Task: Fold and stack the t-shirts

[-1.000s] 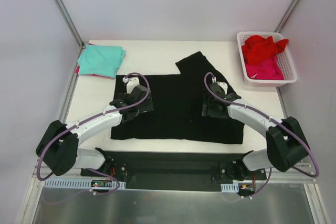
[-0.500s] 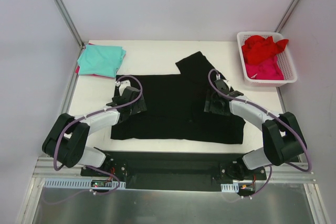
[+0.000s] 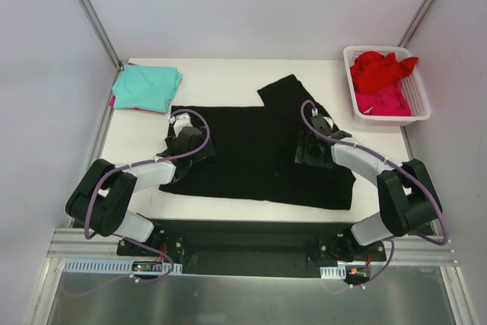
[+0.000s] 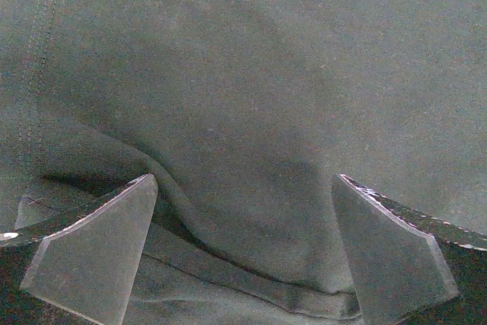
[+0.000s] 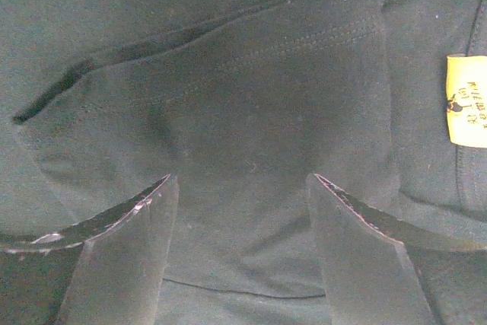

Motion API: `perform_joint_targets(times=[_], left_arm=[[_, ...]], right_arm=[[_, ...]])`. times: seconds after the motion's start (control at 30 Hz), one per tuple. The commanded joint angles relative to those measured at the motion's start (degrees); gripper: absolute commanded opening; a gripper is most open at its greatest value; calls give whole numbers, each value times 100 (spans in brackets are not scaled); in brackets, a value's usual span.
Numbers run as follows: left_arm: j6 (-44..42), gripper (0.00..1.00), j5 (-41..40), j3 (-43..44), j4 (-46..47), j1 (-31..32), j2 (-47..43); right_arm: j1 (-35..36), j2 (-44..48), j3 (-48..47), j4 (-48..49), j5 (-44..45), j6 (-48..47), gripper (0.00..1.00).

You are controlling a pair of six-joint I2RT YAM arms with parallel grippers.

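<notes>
You have a white basket (image 3: 421,106) at the far right corner of the tabletop (image 3: 221,78), well clear of the work. It holds a crumpled red shirt (image 3: 380,68) and, on its near side, a pink shirt (image 3: 384,101). At the far left corner a folded teal shirt (image 3: 146,86) lies on another shirt, of which only a pinkish edge shows. Neither lot touches the black shirt (image 3: 259,157).

Both arms reach over the black shirt, and their purple cables loop above it.

The tabletop is white and matt. Pale plain walls stand on three sides, with metal struts rising from the two far corners. A black base plate runs along the near edge.

The black shirt lies spread in the middle of the tabletop, its long axis running left to right. One flap points to the far edge, right of centre. A yellow label (image 5: 466,101) shows near the right arm.

Your left pincer (image 4: 243,184) stands wide, low over a soft fold, clamping nothing. Your right pincer (image 5: 241,180) stands parted, somewhat narrower, over flat stitched cloth, gripping nothing.
</notes>
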State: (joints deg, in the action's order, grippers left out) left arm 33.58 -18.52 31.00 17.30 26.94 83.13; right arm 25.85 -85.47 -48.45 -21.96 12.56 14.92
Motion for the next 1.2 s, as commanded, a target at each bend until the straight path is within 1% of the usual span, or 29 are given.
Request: perform_joint_targets(times=[0.0,0.1,0.2,0.37,0.43,0.53,0.87,1.03,1.17], left_arm=[[280,99,525,-419,-341,22,81],[307,99,516,-551,-683,31,-209],[447,99,604,-797,-824,136,-561],[798,99,455,-921,-1272,540,-1053],[886,99,341,-912,-1501,593,-1150],[966,99,236,-886,-1703,628,-1220],[694,99,-177,-508,-2143,637,-1168],[729,99,-187,-455,-2213,637,-1176],[685,99,-195,-420,-2231,637,-1229]], right_arm=[[-36,215,-156,-274,19,-77,72],[-80,215,-244,-414,-16,-103,72],[-141,171,-358,-529,-25,-94,72],[-185,127,-438,-635,-130,-42,73],[-194,119,-411,-652,-148,2,72],[-194,136,-332,-635,-166,11,73],[-229,154,-165,-476,-183,-42,73],[-282,118,-34,-459,-385,29,73],[-273,145,309,-310,-439,108,73]])
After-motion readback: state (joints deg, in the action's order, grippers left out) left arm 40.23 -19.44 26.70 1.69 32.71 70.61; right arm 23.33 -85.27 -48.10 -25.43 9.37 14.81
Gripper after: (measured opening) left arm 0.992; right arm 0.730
